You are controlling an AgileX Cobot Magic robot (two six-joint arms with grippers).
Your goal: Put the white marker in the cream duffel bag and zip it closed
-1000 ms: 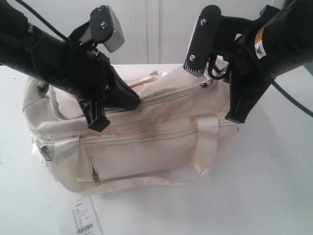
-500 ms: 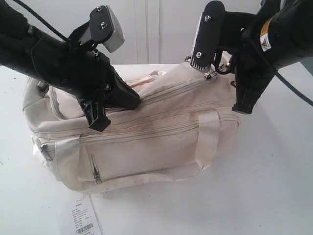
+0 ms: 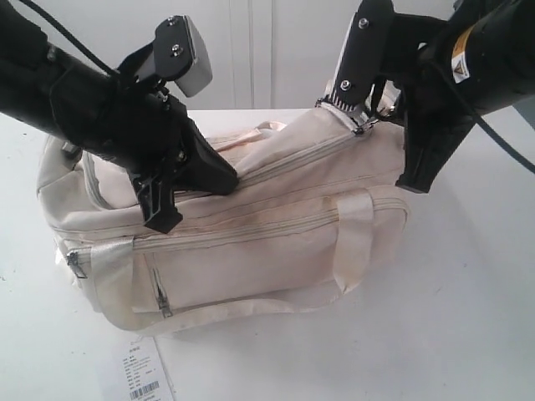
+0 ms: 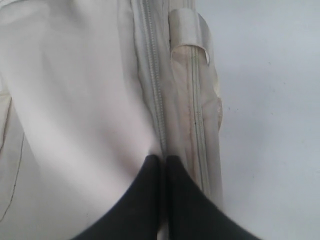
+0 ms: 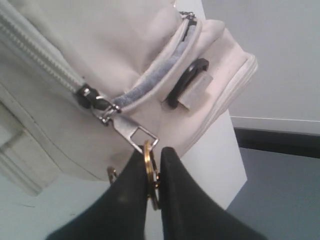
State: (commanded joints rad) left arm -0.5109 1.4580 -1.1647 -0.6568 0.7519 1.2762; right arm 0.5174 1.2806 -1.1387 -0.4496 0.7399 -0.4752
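The cream duffel bag (image 3: 251, 251) lies on the white surface (image 3: 468, 292) with both arms over its top. The right pincer (image 5: 152, 155) is clenched on the gold ring (image 5: 148, 165) of the zip pull, its two dark fingers pressed flat against the ring from either side. Just beyond its tips the metal tab runs to the slider (image 5: 97, 105), which sits at the end of the zip line. A black buckle (image 5: 187, 82) is sewn to the end panel close beside that. This end of the bag is drawn up into a peak under the pincer, and its end edge hangs just beside the arm. Past that edge the surface lies bare and wide.

The left pincer (image 4: 163, 162) is clenched too. Its tips are together and pressed onto the top cloth, touching the closed zip teeth (image 4: 152, 85) that run straight ahead of it. I cannot tell whether cloth is caught between them. To one side of it is a webbing handle (image 4: 192, 30), then bare surface. A paper tag (image 3: 138, 372) lies below the bag's front edge — well apart from both pincers.
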